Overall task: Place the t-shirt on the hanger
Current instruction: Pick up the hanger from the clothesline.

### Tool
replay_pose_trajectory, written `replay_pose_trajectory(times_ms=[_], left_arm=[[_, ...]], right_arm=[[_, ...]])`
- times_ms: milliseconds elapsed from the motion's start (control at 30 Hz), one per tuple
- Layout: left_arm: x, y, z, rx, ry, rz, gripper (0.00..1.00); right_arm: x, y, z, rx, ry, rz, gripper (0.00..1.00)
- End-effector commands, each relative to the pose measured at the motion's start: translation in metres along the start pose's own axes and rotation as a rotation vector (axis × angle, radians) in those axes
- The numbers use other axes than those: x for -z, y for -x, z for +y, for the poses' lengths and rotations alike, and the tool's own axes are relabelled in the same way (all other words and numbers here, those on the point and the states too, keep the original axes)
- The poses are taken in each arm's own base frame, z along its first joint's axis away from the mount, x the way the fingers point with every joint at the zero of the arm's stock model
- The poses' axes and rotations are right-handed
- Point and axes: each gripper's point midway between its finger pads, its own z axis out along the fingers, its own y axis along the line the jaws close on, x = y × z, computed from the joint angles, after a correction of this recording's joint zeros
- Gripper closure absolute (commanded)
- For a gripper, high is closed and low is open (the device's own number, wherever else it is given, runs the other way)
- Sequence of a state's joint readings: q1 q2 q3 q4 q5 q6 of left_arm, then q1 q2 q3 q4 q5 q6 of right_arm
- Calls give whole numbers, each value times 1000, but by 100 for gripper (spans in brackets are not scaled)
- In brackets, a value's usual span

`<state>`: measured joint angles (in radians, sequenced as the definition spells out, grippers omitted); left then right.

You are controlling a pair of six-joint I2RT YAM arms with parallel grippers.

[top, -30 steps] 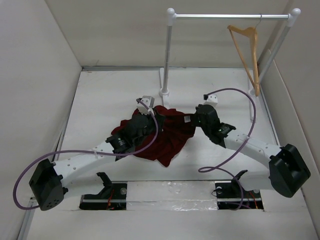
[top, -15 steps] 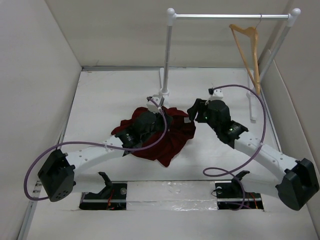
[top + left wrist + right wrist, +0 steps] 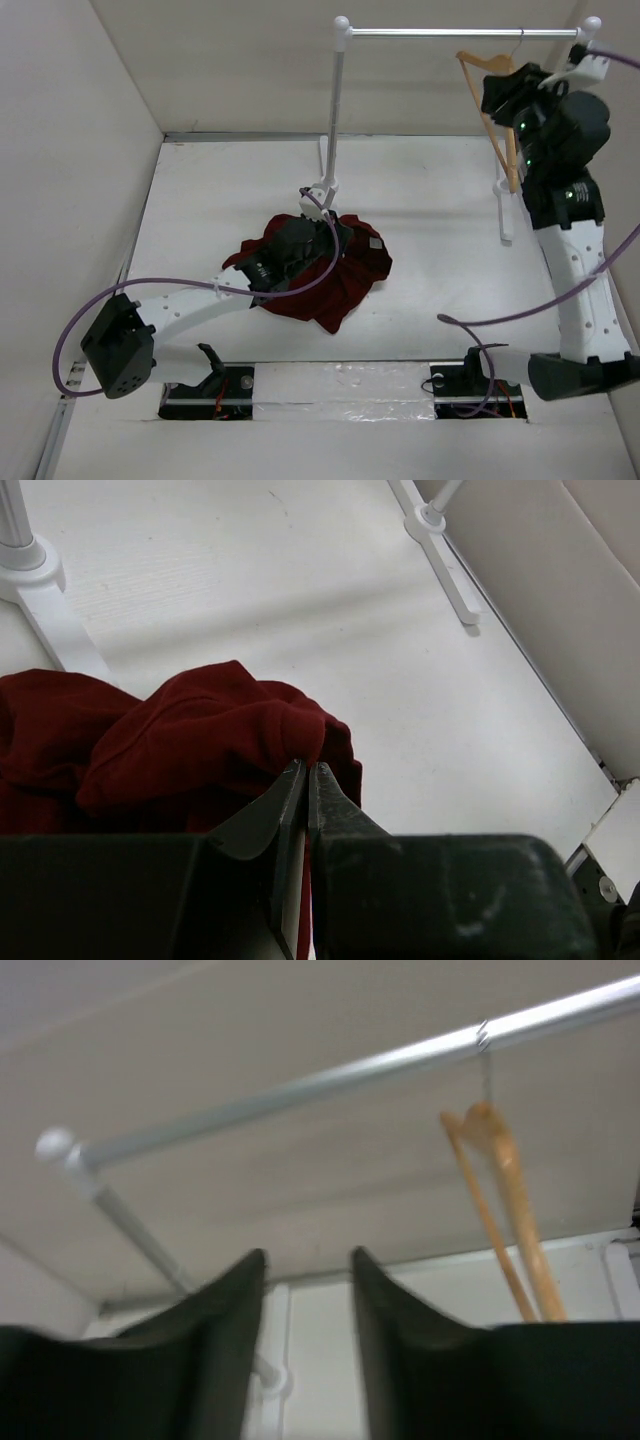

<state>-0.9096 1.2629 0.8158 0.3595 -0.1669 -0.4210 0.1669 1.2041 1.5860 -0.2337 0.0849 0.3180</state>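
Observation:
The maroon t-shirt (image 3: 345, 282) lies crumpled on the table, in front of the rail's left post. My left gripper (image 3: 334, 236) holds part of it up above the table. In the left wrist view its jaws (image 3: 305, 767) are shut, pinching a raised fold of the t-shirt (image 3: 180, 735). The tan wooden hanger (image 3: 491, 132) hangs by its hook at the right end of the rail. My right gripper (image 3: 490, 93) is raised just beside the hanger's upper part. In the right wrist view the right gripper (image 3: 308, 1256) is open and empty, and the hanger (image 3: 512, 1210) hangs to the right of its fingers.
The white-and-silver clothes rail (image 3: 450, 32) spans the back, with its left post foot (image 3: 326, 186) just behind the t-shirt and its right foot (image 3: 505, 215) near the right wall. White walls close in the table on the left, back and right.
My right arm let go at the t-shirt's right edge, opened, and rose up and to the right to the hanger. My left gripper shifted slightly toward the rail post, still shut on the t-shirt.

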Motion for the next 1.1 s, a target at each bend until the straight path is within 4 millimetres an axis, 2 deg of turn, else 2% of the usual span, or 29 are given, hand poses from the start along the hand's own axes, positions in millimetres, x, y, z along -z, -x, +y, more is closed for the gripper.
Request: replay_pose_trajectory(times_ms=[0,67,167,233,333,400,500,533,600,633,667,733,833,867,933,967,1067], left_arm=[[5,24,-14,1,-58,-77,100],[7,22,-13,0,-68,-85,100],[5,16,-14,-3,-81,-68,100],[5,11,-15,-7,-95,-55,100],[5,7,-16,-9,-103,-46,100],[6,8,-16,-8,-109,-55,100],[5,6,-15,-16,-110,-51,100],[5,7,-15,-19,-108,-52,100],[5,6,-15,-19,-111,-54,100],[4,5,-16,-18,-113,-50,100],[4,5,-16,-18,-111,-46,100],[4,2,-14,-19,-106,-43,100],[4,4,-15,-20,-108,-45,100],[4,3,-14,-21,-106,-43,100],[4,3,-13,-21,-102,-43,100],[3,4,-14,-19,-104,-46,100],[3,5,-14,-21,-98,-44,100]], right_arm=[[-25,-5,-32,67,-68,94,46],[-37,3,-51,105,-147,74,29],[-44,9,-86,144,-256,71,22],[-48,14,-111,167,-315,78,21],[-65,3,-143,200,-376,148,19],[-73,-6,-155,215,-389,179,19],[-83,-23,-151,199,-313,212,22],[-86,-34,-152,191,-297,238,22],[-92,-47,-143,184,-245,269,25],[-96,-55,-144,189,-254,284,26],[-97,-55,-153,212,-315,274,27],[-101,-58,-156,217,-335,270,32],[-107,-62,-160,204,-350,268,48],[-107,-65,-163,201,-360,269,58],[-108,-61,-164,202,-368,249,68],[-108,-62,-165,203,-373,251,80],[-108,-57,-163,212,-366,238,100]])
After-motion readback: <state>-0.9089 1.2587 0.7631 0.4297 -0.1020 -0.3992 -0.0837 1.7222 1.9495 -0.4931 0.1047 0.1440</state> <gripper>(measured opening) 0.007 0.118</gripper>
